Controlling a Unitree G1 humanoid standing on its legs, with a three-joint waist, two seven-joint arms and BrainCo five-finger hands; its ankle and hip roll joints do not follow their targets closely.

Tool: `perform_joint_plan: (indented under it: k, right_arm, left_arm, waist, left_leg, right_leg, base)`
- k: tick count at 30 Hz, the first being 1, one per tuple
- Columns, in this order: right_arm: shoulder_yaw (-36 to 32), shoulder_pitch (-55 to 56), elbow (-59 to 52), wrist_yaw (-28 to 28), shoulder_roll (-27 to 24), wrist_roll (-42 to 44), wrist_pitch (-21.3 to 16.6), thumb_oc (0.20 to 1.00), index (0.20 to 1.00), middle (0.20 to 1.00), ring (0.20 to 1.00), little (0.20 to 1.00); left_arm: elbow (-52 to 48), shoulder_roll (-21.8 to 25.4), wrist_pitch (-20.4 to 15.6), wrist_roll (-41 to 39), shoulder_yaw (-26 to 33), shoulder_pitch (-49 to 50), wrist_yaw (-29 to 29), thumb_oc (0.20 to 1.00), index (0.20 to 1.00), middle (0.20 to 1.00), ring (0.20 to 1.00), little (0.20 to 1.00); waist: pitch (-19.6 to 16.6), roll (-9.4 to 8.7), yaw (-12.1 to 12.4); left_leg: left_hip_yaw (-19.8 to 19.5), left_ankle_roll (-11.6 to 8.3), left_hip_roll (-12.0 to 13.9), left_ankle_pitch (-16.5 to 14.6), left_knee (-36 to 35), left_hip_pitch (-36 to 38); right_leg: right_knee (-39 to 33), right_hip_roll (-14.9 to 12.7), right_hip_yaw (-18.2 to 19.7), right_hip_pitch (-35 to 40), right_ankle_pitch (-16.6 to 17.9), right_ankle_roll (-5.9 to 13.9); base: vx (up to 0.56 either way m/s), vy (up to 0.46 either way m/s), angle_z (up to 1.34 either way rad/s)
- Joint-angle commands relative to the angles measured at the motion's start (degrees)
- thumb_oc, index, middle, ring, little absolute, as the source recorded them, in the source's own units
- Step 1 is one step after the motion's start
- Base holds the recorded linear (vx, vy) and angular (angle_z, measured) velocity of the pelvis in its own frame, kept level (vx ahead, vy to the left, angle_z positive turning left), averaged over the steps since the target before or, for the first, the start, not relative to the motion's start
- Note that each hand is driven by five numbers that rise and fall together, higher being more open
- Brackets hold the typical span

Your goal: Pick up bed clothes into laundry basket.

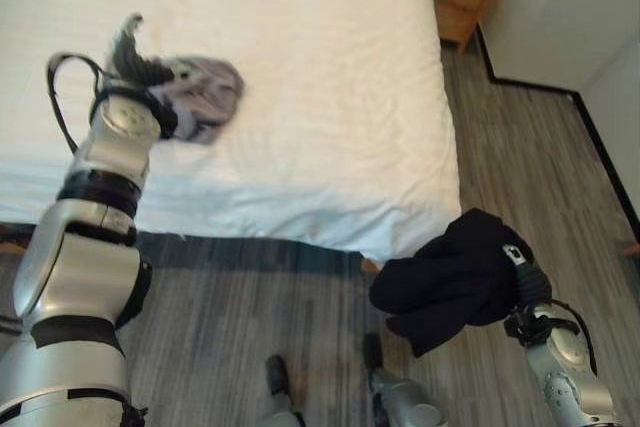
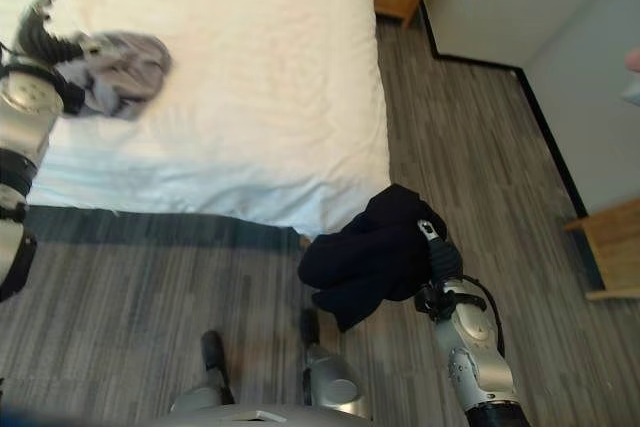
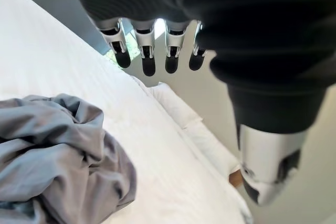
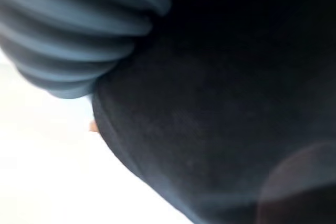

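White bed [image 1: 330,97] fills the room's middle. At its left edge, the left hand [image 3: 152,51] hovers with straight fingers above a crumpled grey garment [image 1: 200,97]; lower squarely, then gather folds. Right hand [image 1: 520,272] carries dark clothes [image 1: 450,282], fingers hidden.

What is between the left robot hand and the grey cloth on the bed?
Nothing visible. The left robot hand hovers with straight fingers just above the grey cloth, with only the bare white bed around it.
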Motion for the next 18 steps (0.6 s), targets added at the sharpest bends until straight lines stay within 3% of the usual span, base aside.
perform_joint_plan:
  k: [1,3,10,11,12,13,18]
  right_arm:
    - [-3.5,-3.8,-1.0,0.6,-3.5,1.5,-4.9,0.2,0.2,0.2,0.2,0.2]
    - [-3.6,-2.8,-0.4,0.3,-3.6,0.0,-5.8,0.2,0.2,0.2,0.2,0.2]
    - [-3.6,1.2,-0.9,0.9,-2.8,-1.4,-7.3,0.2,0.2,0.2,0.2,0.2]
    - [-3.7,1.6,-1.5,1.5,-3.3,-1.2,-7.6,0.2,0.2,0.2,0.2,0.2]
    - [-3.6,1.5,-1.5,1.5,-3.2,-1.2,-7.6,0.2,0.2,0.2,0.2,0.2]
    - [-3.5,1.2,-2.0,2.1,-3.9,-1.0,-7.6,0.2,0.2,0.2,0.2,0.2]
    - [-1.8,-1.1,-2.9,2.9,-5.5,-1.6,-7.3,0.2,0.2,0.2,0.2,0.2]
  left_arm:
    - [2.2,8.0,-1.9,2.8,-4.1,-15.5,3.0,1.0,1.0,1.0,1.0,1.0]
    - [3.8,9.7,-1.1,5.6,-10.2,-22.8,4.9,1.0,1.0,1.0,1.0,1.0]
    - [7.9,10.8,2.5,14.1,-21.8,-35.8,8.9,1.0,1.0,1.0,1.0,1.0]
    - [10.0,10.6,4.5,20.1,-27.2,-38.5,7.6,1.0,1.0,1.0,1.0,1.0]
    - [10.1,10.5,4.5,20.1,-27.5,-38.9,7.5,1.0,1.0,1.0,1.0,1.0]
    - [11.1,9.7,5.3,24.5,-31.6,-40.7,5.8,1.0,1.0,1.0,1.0,1.0]
    - [15.0,7.8,7.0,32.6,-37.5,-42.1,1.8,1.0,1.0,1.0,1.0,1.0]
  waist:
    - [4.7,-2.46,-2.3]
    - [5.0,-3.91,-3.4]
    - [5.9,-5.16,-4.4]
    - [6.4,-5.01,-4.4]
    - [6.4,-5.11,-4.5]
    - [6.8,-4.77,-4.3]
    - [8.1,-4.52,-4.6]
  left_leg:
    - [-0.9,-0.33,2.4,-1.9,3.4,-3.8]
    - [-0.7,-0.54,2.7,-0.4,2.0,-7.5]
    - [-2.2,-1.1,2.7,1.6,1.0,-16.2]
    - [-2.7,-1.14,2.4,1.9,1.1,-18.2]
    - [-2.8,-1.14,2.4,2.0,1.1,-18.4]
    - [-3.2,-1.15,2.1,2.1,1.1,-19.6]
    - [-3.8,-1.12,1.9,2.2,1.3,-21.8]
  right_leg:
    - [0.8,0.5,-2.1,-0.9,0.2,5.13]
    - [0.8,0.8,-2.5,-5.1,1.7,5.66]
    - [0.8,0.8,-5.7,-13.3,2.8,6.12]
    - [0.8,0.6,-6.3,-14.9,3.2,6.18]
    - [0.8,0.6,-6.4,-15.0,3.2,6.18]
    - [0.8,0.3,-6.8,-15.9,3.3,6.25]
    - [0.8,-0.1,-7.1,-18.2,3.7,6.28]
  base:
    - [-0.09,0.034,-0.1]
    - [-0.08,0.008,-0.12]
    - [-0.01,0.004,-0.07]
    - [0.0,0.0,0.0]
    - [0.01,0.023,0.08]
    - [0.01,0.021,0.12]
    - [0.0,0.015,0.13]
